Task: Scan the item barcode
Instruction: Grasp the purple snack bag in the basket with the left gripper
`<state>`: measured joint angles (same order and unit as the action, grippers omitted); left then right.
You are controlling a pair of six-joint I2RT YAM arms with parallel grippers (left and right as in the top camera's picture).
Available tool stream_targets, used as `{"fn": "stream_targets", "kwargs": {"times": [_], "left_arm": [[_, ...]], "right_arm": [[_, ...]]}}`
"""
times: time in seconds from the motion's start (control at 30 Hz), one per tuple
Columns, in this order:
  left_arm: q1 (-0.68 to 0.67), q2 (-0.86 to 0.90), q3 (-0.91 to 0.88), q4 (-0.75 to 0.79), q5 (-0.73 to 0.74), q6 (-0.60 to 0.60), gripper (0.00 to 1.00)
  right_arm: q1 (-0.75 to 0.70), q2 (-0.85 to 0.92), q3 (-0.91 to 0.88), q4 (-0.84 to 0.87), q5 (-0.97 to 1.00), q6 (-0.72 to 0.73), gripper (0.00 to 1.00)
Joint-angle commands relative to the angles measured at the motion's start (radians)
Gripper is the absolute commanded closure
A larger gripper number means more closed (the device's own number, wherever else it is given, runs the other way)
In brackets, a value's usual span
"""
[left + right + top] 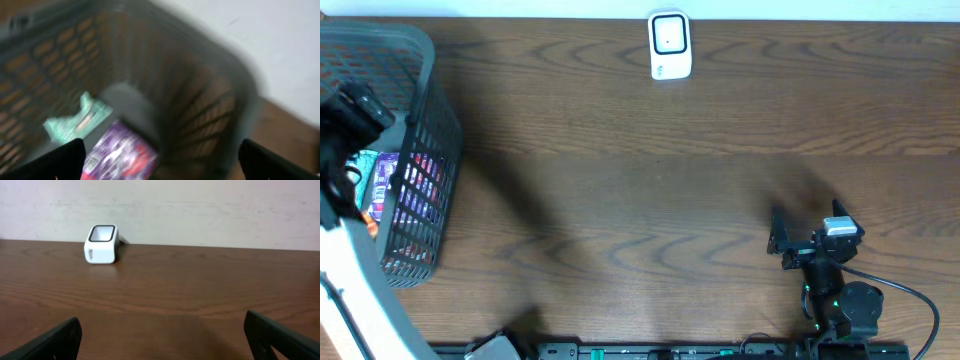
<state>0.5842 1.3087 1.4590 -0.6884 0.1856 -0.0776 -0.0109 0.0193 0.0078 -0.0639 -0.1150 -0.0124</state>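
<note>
Purple packet (121, 152) lay in the grey basket (432, 130) at the worktop's left edge, beneath the left gripper (165, 162), fingers spread and empty; the right gripper (165, 335) gaped too. Picking seemed in hand: next, grasp it, then present it to the scanner (670, 45).

right arm (830, 285) at 5 o'clock: black joints, grey-white wrist camera block (840, 229), green leds (835, 301), black cable (910, 295) looping out. left arm (345, 115) at 9 o'clock: black head, white link.
</note>
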Motion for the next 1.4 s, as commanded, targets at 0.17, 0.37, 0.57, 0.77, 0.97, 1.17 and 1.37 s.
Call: {"fn": "stream_targets", "kwargs": {"times": [0.17,0.37,0.57,0.77,0.97,1.17,1.37], "left_arm": [[0.030,0.191,-0.004,-0.084,-0.161,0.022,0.02],[0.055,0.328,-0.004,-0.143,-0.160,0.025,0.02],[0.056,0.459,-0.004,-0.179,-0.029,0.139,0.02],[0.056,0.544,-0.013,-0.183,0.012,0.171,0.02],[0.056,0.637,-0.033,-0.185,0.012,0.182,0.02],[0.056,0.735,-0.033,-0.182,0.007,0.183,0.15],[0.056,0.754,-0.030,-0.179,0.006,0.182,0.78]], "right_arm": [[-0.012,-0.003,-0.002,-0.003,0.005,-0.011,0.01],[-0.012,-0.003,-0.002,-0.003,0.005,-0.011,0.01],[-0.012,-0.002,-0.002,-0.003,0.005,-0.011,0.01],[-0.012,-0.002,-0.002,-0.003,0.005,-0.011,0.01],[-0.012,-0.002,-0.002,-0.003,0.005,-0.011,0.01],[-0.012,-0.002,-0.002,-0.003,0.005,-0.011,0.01],[-0.012,-0.002,-0.002,-0.003,0.005,-0.011,0.01]]}}
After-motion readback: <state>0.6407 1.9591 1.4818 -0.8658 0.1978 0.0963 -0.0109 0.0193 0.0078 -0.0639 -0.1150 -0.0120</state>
